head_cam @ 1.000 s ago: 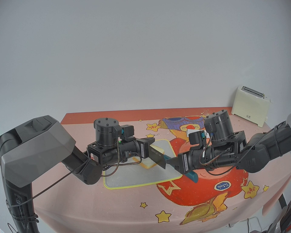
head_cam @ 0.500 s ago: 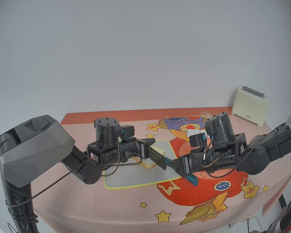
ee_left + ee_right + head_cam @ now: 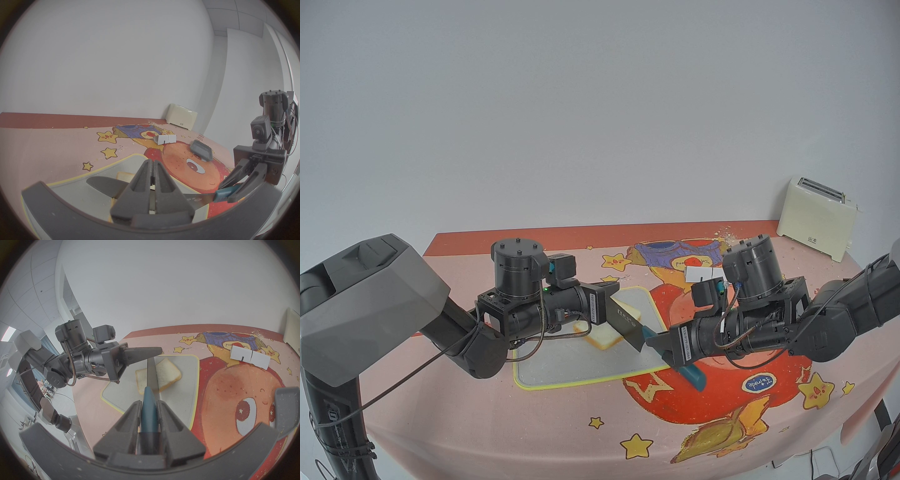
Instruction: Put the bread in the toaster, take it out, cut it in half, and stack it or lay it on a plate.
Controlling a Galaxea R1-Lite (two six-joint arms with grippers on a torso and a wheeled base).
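Right gripper [image 3: 149,404], clamped on the knife [image 3: 152,374], holds its blade over the bread [image 3: 168,372]; left gripper [image 3: 153,165] (fingers closed, empty) hovers just beside; blade print illegible.

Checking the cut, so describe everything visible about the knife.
The knife has a dark grey blade and a teal handle. The right gripper is shut on the handle. The blade stands edge-down across the middle of the bread slice on the cutting board, its tip near the shut left gripper.
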